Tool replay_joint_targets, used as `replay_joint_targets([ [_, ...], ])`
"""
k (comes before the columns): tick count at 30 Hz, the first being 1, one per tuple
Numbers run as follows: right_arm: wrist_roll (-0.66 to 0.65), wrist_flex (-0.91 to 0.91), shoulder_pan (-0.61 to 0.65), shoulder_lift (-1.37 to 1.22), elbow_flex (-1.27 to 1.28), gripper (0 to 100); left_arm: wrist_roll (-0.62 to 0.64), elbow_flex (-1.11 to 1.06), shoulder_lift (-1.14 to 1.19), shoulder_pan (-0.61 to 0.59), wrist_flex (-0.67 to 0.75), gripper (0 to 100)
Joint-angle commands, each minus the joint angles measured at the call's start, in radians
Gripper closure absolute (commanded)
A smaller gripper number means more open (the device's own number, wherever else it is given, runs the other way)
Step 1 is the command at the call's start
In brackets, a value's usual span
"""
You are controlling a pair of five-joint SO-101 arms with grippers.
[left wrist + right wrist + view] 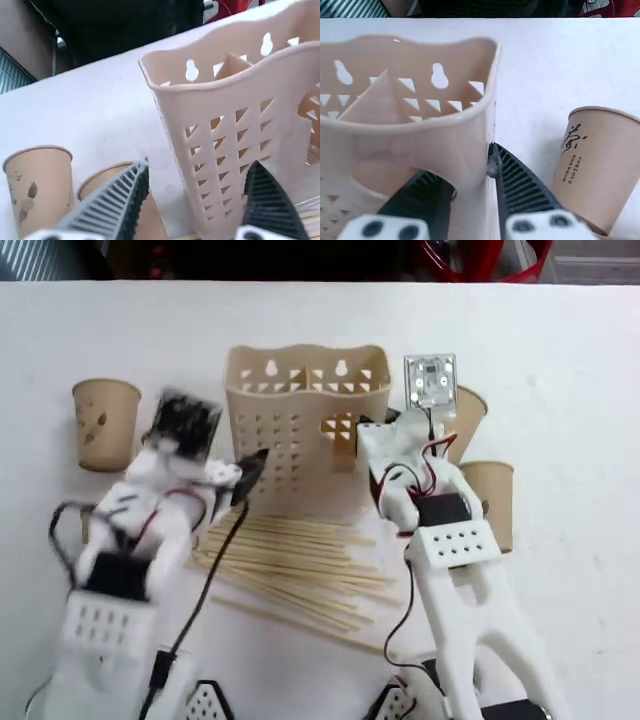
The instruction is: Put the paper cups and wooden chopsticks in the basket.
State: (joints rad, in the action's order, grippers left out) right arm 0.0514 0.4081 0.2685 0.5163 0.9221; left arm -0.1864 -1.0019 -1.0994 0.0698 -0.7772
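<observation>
Left hand [199, 169]: fingers spread wide, nothing between them; it sits over the counter by the basket's left front corner, and the wrist view looks past that corner.
Right hand [462, 167]: narrow, closed around the basket's right end wall; one finger is inside, seen through the handle cut-out, and the other is outside against the wall's edge.
Wooden chopsticks [300, 565]: loose pile lying flat on the counter, just in front of the basket and between the two arms; all outside the basket.
Near right cup [492, 502]: lying on its side on the counter beside the right arm, outside the basket.
Basket [300, 405]: beige plastic with triangle perforations and an inner divider, upright at mid counter; no cups or chopsticks can be seen inside.
Far right cup [468, 415]: lying on its side just right of the basket, partly behind the right arm's wrist.
Left cup [104, 425]: lying on its side, well left of the basket, leaf print on its side.
Second left cup [92, 187]: beside the left cup, nearer the basket, partly hidden by a left-hand finger.
Counter [560, 350]: white, and it carries everything.
</observation>
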Motion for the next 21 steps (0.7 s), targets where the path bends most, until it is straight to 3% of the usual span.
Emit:
replay_joint_targets([
  [1, -0.002, -0.001, 0.030, -0.004, 0.052, 98.3, -0.026, 0.061, -0.205, -0.021, -0.084, 69],
  [4, -0.002, -0.002, 0.027, -0.004, 0.071, 98.3, 0.003, 0.149, -0.280, -0.065, -0.109, 69],
  [8, -0.002, -0.001, 0.027, -0.004, 0.086, 98.3, 0.064, 0.258, -0.193, -0.108, -0.104, 69],
  [15, -0.002, 0.004, 0.025, -0.004, 0.103, 98.3, 0.199, 0.499, 0.248, -0.125, -0.120, 69],
  [21, -0.002, 0.002, 0.027, -0.004, 0.115, 98.3, 0.206, 0.761, 0.644, -0.107, -0.275, 69],
])
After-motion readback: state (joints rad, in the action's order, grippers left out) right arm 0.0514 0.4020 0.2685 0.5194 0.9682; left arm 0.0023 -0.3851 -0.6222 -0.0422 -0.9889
